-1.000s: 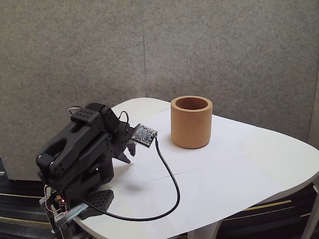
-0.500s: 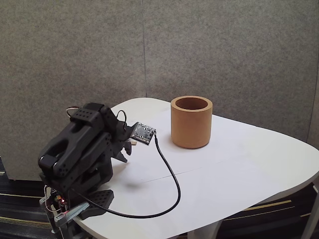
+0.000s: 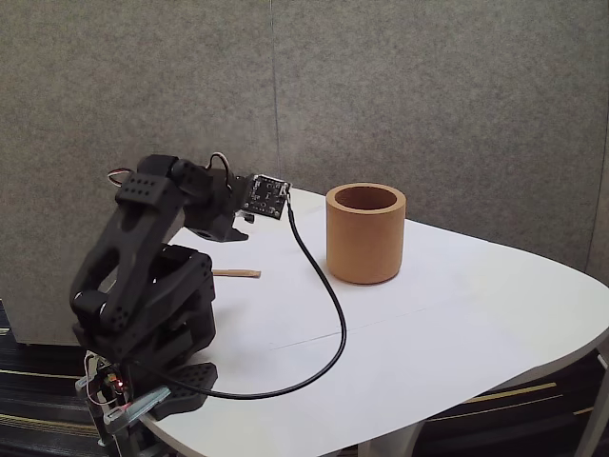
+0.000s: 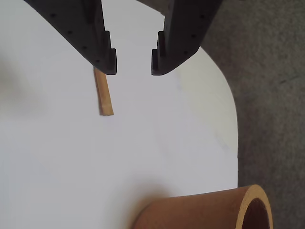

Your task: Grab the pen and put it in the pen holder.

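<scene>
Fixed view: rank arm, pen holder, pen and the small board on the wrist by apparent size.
1. Arm, though it sits nearest the camera.
2. Pen holder.
3. Pen and circuit board: unsure. The visible part of the pen is longer but much thinner.

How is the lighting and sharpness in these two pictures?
Fixed view: soft, even light, faint shadows on the table, all sharp. Wrist view: the open pincer and pen are crisp; the holder casts a soft shadow.
</scene>
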Motion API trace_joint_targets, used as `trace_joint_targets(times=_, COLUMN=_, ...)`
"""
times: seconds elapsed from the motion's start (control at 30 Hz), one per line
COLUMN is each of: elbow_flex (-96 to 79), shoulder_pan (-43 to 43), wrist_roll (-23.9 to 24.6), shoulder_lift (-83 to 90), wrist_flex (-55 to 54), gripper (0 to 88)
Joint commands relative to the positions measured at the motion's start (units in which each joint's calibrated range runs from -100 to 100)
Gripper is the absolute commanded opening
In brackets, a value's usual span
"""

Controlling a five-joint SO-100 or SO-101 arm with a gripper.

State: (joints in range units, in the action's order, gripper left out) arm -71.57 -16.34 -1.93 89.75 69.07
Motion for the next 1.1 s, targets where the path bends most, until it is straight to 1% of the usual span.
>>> trace_joint_targets(times=0.0, elbow_flex=7.4, shoulder_pan=-4.2, wrist_roll=0.1, shoulder_lift=-9.5, wrist_flex=-0.5, gripper=10.0)
trace_joint_targets(times=0.2, elbow_flex=19.0, shoulder_pan=-11.1, wrist_roll=0.1, shoulder_lift=-29.5, wrist_flex=-0.5, gripper=10.0)
trace_joint_targets(times=0.33, elbow_flex=23.7, shoulder_pan=-14.6, wrist_roll=0.3, shoulder_lift=-39.4, wrist_flex=-0.5, gripper=10.0)
trace_joint_targets(times=0.43, elbow_flex=26.1, shoulder_pan=-16.7, wrist_roll=3.0, shoulder_lift=-45.7, wrist_flex=-0.8, gripper=10.0)
trace_joint_targets(times=0.5, elbow_flex=26.3, shoulder_pan=-17.6, wrist_roll=4.4, shoulder_lift=-49.4, wrist_flex=-3.1, gripper=10.0)
trace_joint_targets(times=0.63, elbow_flex=26.4, shoulder_pan=-17.6, wrist_roll=5.0, shoulder_lift=-55.5, wrist_flex=-8.2, gripper=10.0)
trace_joint_targets(times=0.87, elbow_flex=27.3, shoulder_pan=-17.6, wrist_roll=5.0, shoulder_lift=-63.6, wrist_flex=-12.4, gripper=10.0)
trace_joint_targets(times=1.07, elbow_flex=35.9, shoulder_pan=-17.6, wrist_roll=5.1, shoulder_lift=-73.6, wrist_flex=-13.1, gripper=10.0)
